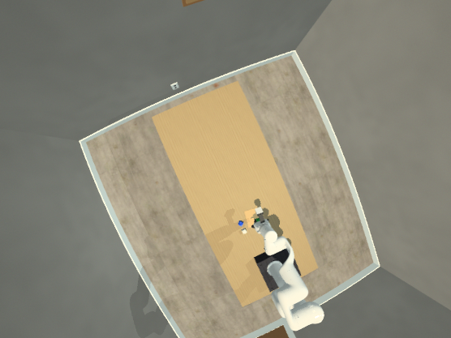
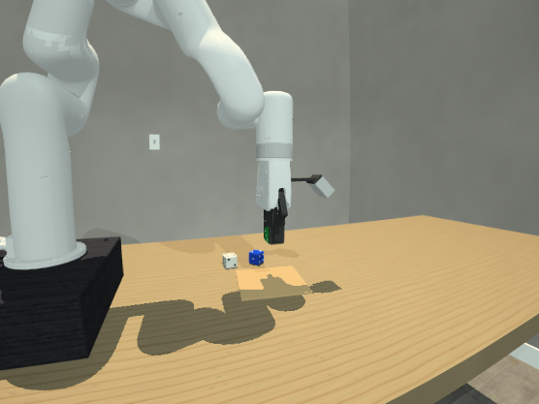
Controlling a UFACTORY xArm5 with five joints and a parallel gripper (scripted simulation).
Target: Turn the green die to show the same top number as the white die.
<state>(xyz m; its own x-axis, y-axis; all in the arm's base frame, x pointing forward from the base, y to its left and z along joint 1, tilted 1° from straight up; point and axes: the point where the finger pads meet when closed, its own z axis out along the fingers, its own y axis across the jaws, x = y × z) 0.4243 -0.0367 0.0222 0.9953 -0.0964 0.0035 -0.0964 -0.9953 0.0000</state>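
My gripper hangs straight down above the table, shut on the green die, of which only a green edge shows between the black fingers. It holds the die in the air above the far edge of the tan mat. The white die and the blue die sit on the table just beyond the mat's far left corner, side by side and apart. In the overhead view the gripper is over the mat, with the blue die and the white die to its left.
The arm's black base block stands at the left of the wooden table. A small camera bracket sticks out from the wrist. The table's near edge runs along the lower right.
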